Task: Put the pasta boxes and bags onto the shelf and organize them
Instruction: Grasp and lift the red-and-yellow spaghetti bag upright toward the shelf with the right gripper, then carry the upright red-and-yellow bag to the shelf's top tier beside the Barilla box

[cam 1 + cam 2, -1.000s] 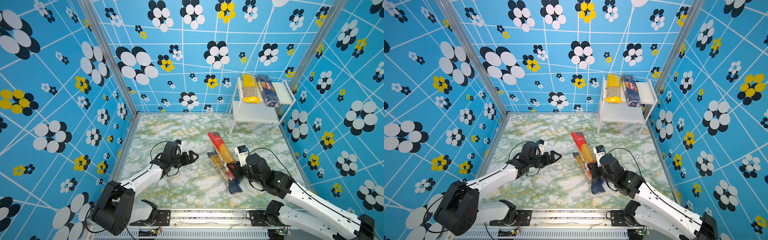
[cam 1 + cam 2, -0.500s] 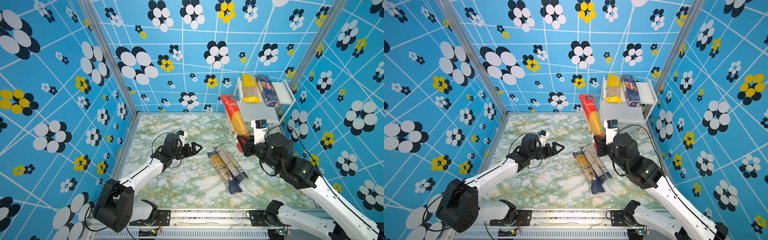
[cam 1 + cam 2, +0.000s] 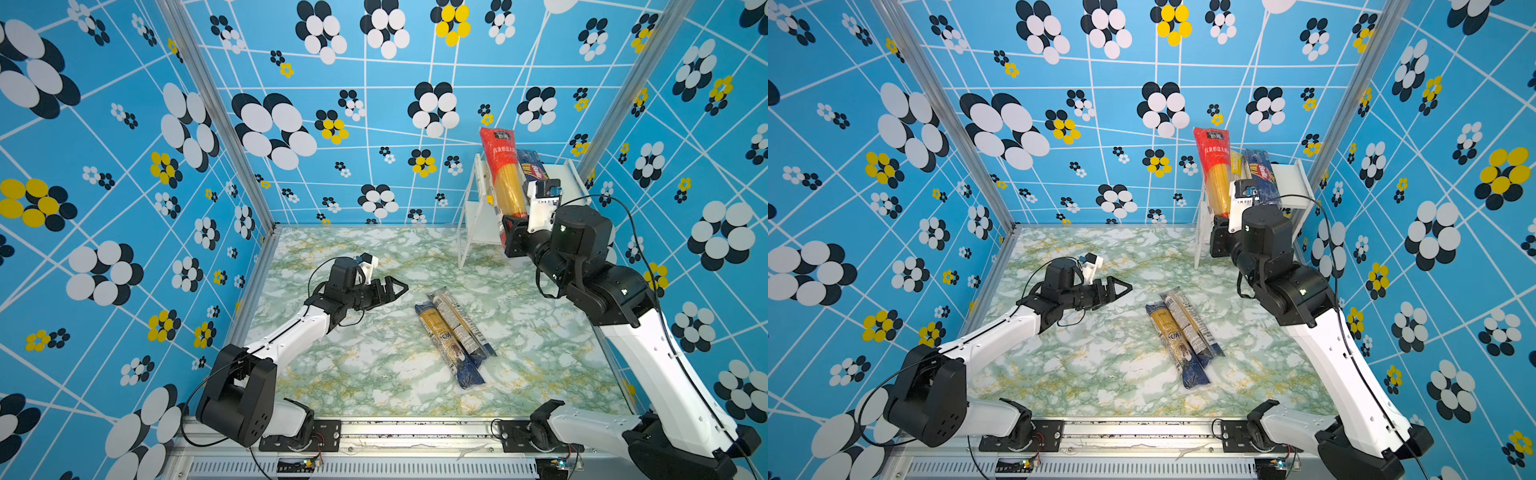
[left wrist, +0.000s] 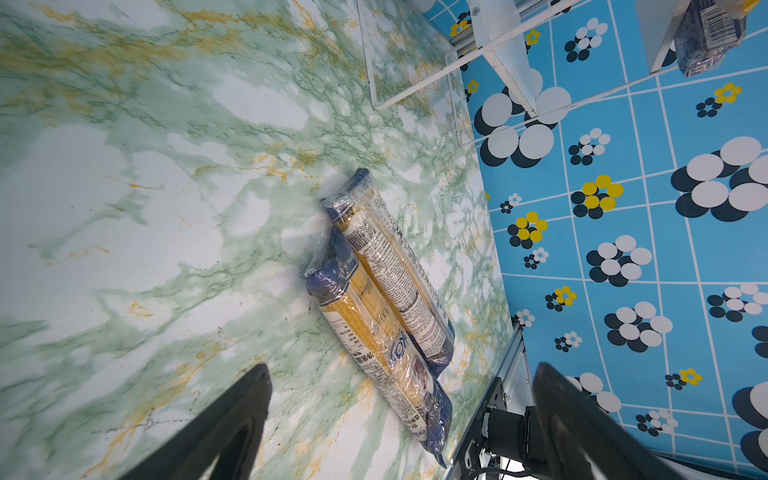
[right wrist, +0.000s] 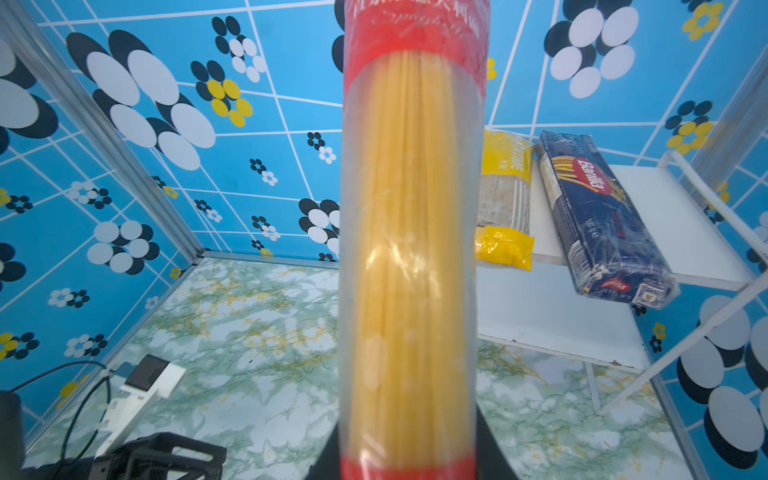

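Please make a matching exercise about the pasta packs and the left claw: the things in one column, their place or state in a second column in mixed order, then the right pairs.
1. red pack
2. yellow pack
3. clear packs
4. left claw

A. lying on the table
B. open, holding nothing
C. on the shelf's top board
D. gripped by the right claw

Pairs: 1-D, 2-C, 3-A, 4-B

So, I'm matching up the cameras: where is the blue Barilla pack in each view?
Top view: Barilla pack upper right, beside the red pack.
Top view: upper right too.
Left wrist: only its overhanging end.
Right wrist: beside the yellow pack, here.
Shared landmark: white shelf.
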Tool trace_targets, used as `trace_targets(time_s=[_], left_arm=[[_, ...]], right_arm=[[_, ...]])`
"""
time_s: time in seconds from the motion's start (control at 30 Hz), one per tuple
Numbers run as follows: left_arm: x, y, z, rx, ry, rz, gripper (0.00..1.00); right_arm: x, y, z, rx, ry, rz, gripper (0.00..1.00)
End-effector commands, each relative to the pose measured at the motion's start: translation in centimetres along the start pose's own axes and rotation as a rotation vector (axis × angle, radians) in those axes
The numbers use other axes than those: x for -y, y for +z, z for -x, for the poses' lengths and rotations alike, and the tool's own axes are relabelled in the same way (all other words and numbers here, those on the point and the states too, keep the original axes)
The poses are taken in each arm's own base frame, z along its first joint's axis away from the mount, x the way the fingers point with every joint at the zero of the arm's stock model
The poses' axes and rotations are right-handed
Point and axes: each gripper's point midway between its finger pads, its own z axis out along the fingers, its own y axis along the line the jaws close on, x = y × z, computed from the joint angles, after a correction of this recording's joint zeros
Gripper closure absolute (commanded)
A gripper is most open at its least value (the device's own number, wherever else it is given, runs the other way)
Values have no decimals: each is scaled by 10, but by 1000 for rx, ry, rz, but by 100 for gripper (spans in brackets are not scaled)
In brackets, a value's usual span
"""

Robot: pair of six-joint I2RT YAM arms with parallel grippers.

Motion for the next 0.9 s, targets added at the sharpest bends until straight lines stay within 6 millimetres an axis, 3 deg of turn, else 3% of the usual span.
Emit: trace_targets(time_s=[0.0, 0.3, 0.53, 0.87], left_arm=[[12, -2, 10, 11, 46, -47, 1], [13, -10, 9, 17, 51, -56, 1], [12, -12, 8, 18, 48, -63, 1], [11, -13, 7, 14, 45, -67, 1]], right_arm=[[24, -21, 73, 222, 25, -78, 100], [85, -5, 99, 185, -71, -312, 100], [108, 2, 110, 120, -243, -482, 100], [139, 9, 108, -28, -458, -671, 100]])
